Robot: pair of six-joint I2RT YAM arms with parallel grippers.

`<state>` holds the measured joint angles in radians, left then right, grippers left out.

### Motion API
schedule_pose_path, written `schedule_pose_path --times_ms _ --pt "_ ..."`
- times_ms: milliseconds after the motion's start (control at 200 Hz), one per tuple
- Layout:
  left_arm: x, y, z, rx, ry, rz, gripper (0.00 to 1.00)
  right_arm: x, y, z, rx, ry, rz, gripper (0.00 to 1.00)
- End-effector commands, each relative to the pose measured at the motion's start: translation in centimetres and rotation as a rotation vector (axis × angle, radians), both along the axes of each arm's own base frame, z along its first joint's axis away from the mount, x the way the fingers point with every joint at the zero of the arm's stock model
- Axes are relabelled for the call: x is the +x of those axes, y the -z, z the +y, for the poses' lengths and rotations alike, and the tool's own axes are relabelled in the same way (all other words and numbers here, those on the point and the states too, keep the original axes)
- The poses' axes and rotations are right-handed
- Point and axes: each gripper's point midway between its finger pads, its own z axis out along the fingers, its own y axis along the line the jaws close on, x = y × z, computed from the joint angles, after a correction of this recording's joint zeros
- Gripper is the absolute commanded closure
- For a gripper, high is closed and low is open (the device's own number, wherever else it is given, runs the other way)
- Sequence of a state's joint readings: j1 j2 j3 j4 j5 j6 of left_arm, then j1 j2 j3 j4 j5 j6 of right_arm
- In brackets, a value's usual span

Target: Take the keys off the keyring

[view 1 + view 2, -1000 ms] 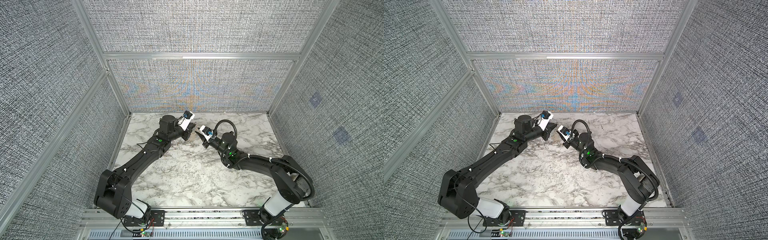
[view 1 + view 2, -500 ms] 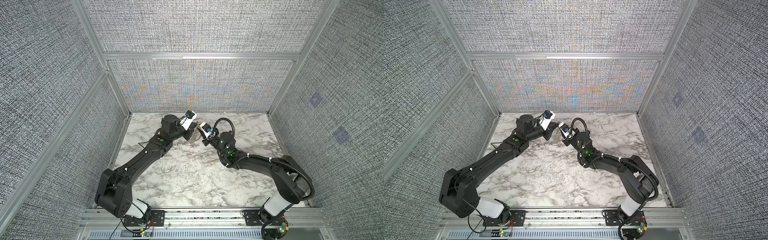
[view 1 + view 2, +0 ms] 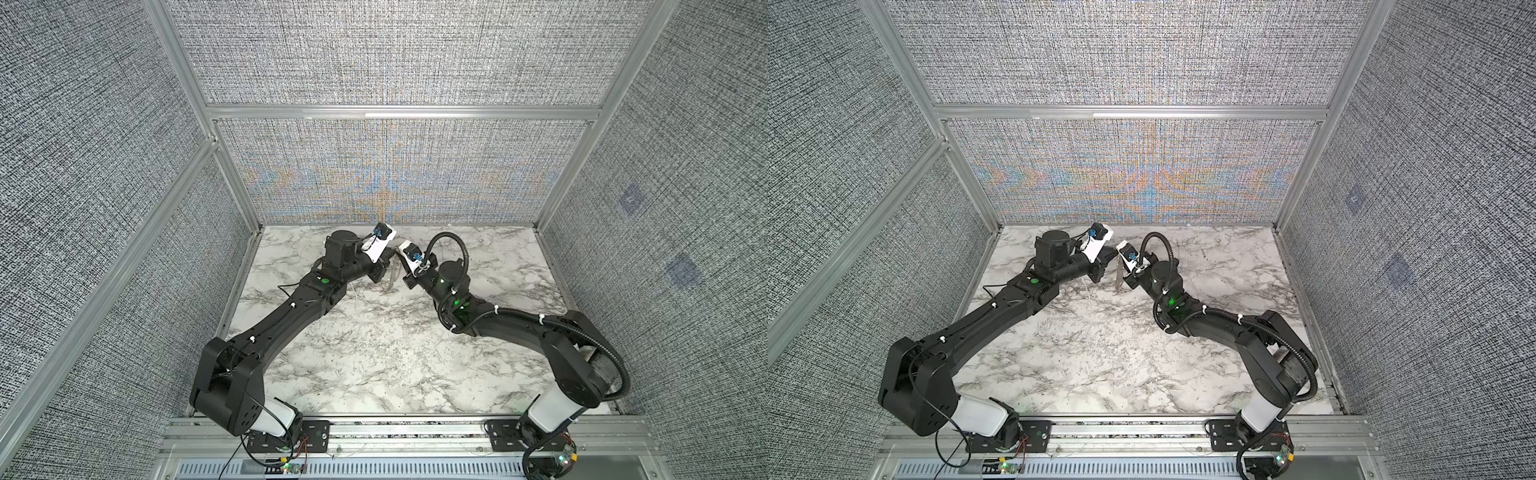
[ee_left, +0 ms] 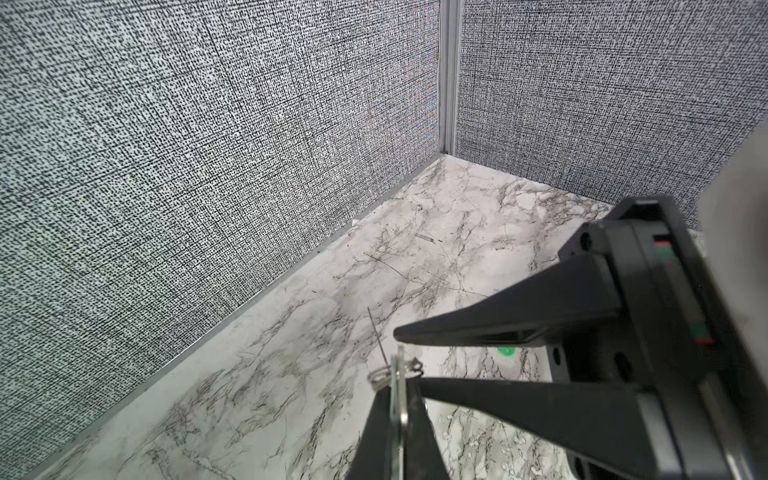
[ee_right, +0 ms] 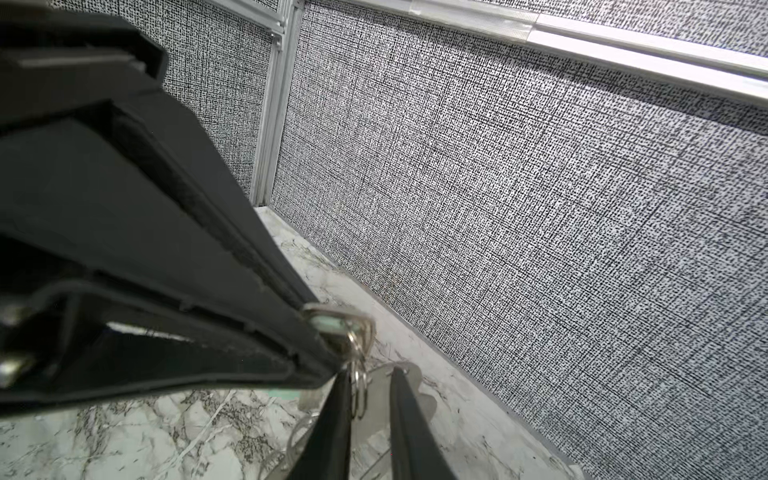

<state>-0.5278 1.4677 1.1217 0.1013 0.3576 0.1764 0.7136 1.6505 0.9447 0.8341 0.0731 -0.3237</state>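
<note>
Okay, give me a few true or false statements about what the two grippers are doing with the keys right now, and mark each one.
1. The left gripper is shut on a thin metal key. True.
2. The right gripper is clamped shut with nothing between its fingers. False: its fingers stand apart, with the key and a small wire ring between them.
3. The two grippers meet close to the back wall. True.
4. Both grippers rest on the marble table. False: both are held above it.
</note>
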Motion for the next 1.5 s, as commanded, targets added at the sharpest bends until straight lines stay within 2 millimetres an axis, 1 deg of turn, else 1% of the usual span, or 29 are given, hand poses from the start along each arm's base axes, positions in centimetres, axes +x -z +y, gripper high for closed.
schedule_pose_path --times_ms 0,300,500,590,650,755,765,780,1081,1191,1301,1496 --pt "0.1 -1.2 0.0 -0.01 0.0 -0.038 1.0 -0.4 -0.6 0.2 0.004 -0.018 -0.014 0.82" --pt "0.2 -1.2 0.1 0.0 -0.006 -0.046 1.0 -0.7 0.0 0.7 -0.019 -0.054 -0.001 0.88" --pt "0.3 -1.1 0.2 0.013 -0.011 -0.047 1.0 -0.9 -0.2 0.7 -0.026 -0.066 -0.012 0.98" --pt "0.4 -1.0 0.3 0.026 -0.018 -0.048 1.0 -1.0 -0.2 0.6 -0.03 -0.065 -0.017 1.0" --pt "0.5 -0.8 0.6 0.039 -0.028 -0.05 1.0 -1.0 -0.2 0.5 -0.032 -0.064 -0.017 1.0" --pt "0.8 -0.6 0.9 0.052 -0.042 -0.046 1.0 -1.3 -1.1 0.5 -0.014 -0.086 -0.036 1.0" --pt "0.8 -0.7 0.9 0.051 -0.042 -0.046 1.0 -1.5 0.0 0.4 -0.026 -0.089 -0.018 1.0" --pt "0.9 -0.7 1.0 0.05 -0.044 -0.047 1.0 -1.6 0.2 0.3 -0.026 -0.092 -0.016 1.0" --pt "1.5 -0.4 1.3 0.035 -0.073 -0.021 1.0 -2.2 0.0 0.4 -0.01 -0.132 -0.044 1.0" --pt "1.6 -0.3 1.2 0.03 -0.074 -0.014 1.0 -2.2 -0.4 0.2 0.009 -0.123 -0.058 1.0" --pt "1.7 0.2 1.2 0.029 -0.077 0.003 1.0 -2.4 -1.3 -0.1 0.051 -0.126 -0.09 1.0" --pt "1.9 0.7 0.8 0.019 -0.07 0.03 1.0 -2.6 -1.8 0.1 0.075 -0.147 -0.119 1.0"
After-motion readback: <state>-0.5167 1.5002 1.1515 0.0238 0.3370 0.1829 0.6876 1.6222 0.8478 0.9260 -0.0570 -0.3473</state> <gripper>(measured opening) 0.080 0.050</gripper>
